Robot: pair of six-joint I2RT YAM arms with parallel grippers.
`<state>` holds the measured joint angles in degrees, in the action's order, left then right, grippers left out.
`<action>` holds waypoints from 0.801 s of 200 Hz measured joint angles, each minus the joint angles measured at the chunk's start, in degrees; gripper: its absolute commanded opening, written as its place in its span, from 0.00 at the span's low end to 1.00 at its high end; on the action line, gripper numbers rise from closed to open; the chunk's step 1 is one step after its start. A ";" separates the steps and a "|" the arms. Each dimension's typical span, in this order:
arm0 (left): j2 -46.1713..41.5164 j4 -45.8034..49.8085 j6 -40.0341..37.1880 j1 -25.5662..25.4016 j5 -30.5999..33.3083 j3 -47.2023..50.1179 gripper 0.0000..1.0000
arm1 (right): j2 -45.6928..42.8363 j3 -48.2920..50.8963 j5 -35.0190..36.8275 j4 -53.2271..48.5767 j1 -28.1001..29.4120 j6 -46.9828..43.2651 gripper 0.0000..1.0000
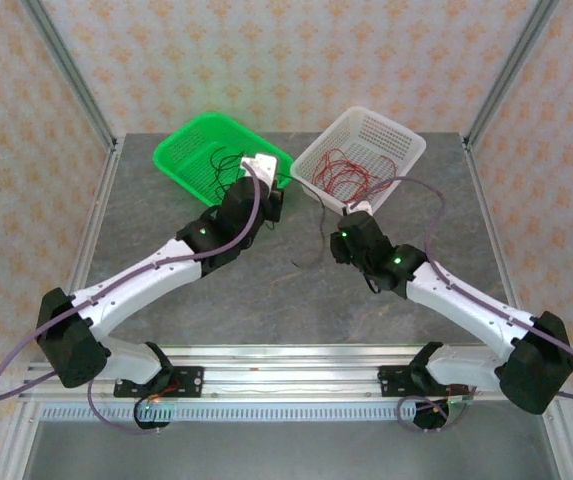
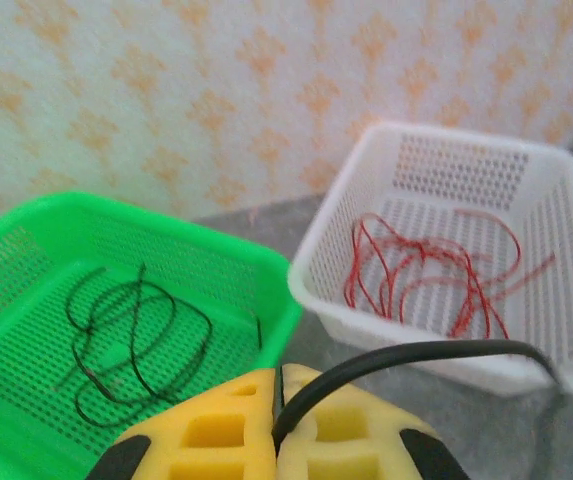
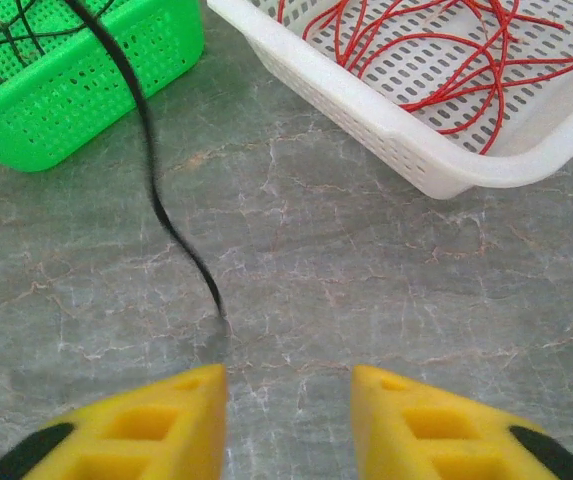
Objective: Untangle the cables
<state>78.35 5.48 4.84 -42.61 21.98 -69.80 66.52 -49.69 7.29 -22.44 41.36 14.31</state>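
Currently the left pincer (image 2: 279, 388) is clenched on one black cable (image 2: 406, 350), pinched between its yellow fingers (image 2: 216, 430). The right pincer (image 3: 288, 375) is released, jaws apart, nothing between them, well above the surface (image 3: 366, 280).

Where things are: loose black cables (image 2: 136, 330) are coiled in the green basket (image 2: 26, 230), and red cables (image 2: 416, 275) are looped in the white basket (image 2: 316, 290). The baskets sit side by side, just apart.

Handling, as a judgement: very thin, light and floppy wire that holds no shape, and the loops probably snag on each other or on the basket holes. It can likely slip from the pads if pinched near the tip. Best taken on a single strand a bit in from the free end, clear of any crossings.

Orientation: in the left wrist view the held cable arcs out of the pinch to the right, then drops beside the white basket's near corner. In the right wrist view it runs from the upper left by the green basket diagonally down to a free end lying on the surface, just ahead of the right pincer. Its long axis there is roughly far-left to near-centre.
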 measured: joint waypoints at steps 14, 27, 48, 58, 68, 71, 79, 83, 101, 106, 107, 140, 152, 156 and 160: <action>0.00 0.81 -0.74 -0.04 1.38 -3.30 0.00 | -1.42 0.42 -0.85 -0.09 0.22 -0.17 0.43; 0.00 1.46 -1.66 -0.04 2.56 -6.19 0.00 | -3.67 1.14 -1.53 -0.17 0.39 -0.20 0.43; 0.00 2.34 -3.32 -0.04 4.63 -10.12 0.00 | -7.82 2.32 -2.51 -0.26 0.50 -0.15 0.44; 0.00 2.71 -4.22 -0.04 5.81 -11.63 0.00 | -9.70 2.82 -3.04 -0.24 0.50 0.04 0.44; 0.02 2.80 -5.60 -0.04 7.28 -12.90 0.00 | -11.43 3.37 -3.67 -0.24 0.50 0.52 0.44; 0.02 2.80 -5.90 -0.04 7.69 -13.25 0.00 | -11.87 3.52 -3.89 -0.24 0.48 0.68 0.44; 0.13 2.82 -6.97 0.13 8.79 -14.10 0.00 | -12.98 3.87 -4.35 -0.26 0.50 1.14 0.44; 0.31 2.86 -7.58 0.33 9.20 -14.69 0.00 | -13.51 4.07 -4.55 -0.26 0.50 1.38 0.44; 1.95 2.80 -9.35 1.75 10.51 -17.33 0.00 | -15.45 4.90 -5.70 -0.26 0.50 2.71 0.43; 2.60 2.78 -9.73 2.36 10.73 -18.08 0.00 | -15.98 5.18 -6.03 -0.24 0.50 3.10 0.43; 2.69 2.78 -9.75 2.47 10.73 -18.21 0.00 | -16.04 5.22 -6.08 -0.24 0.50 3.15 0.43; 7.74 2.97 -10.97 6.45 11.17 -22.93 0.00 | -20.72 8.04 -7.80 0.09 0.50 5.53 0.43; 9.55 3.26 -10.99 7.34 11.17 -24.81 0.00 | -22.80 9.20 -8.31 0.15 0.50 6.34 0.43; 10.16 3.34 -10.99 7.58 11.15 -25.42 0.00 | -23.52 9.60 -8.48 0.15 0.50 6.73 0.43; 10.82 3.34 -10.99 7.87 11.10 -26.08 0.00 | -24.24 9.97 -8.63 0.15 0.50 6.91 0.43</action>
<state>89.17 8.82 -6.15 -34.74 33.08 -95.88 42.28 -39.72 -1.34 -22.28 41.87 21.21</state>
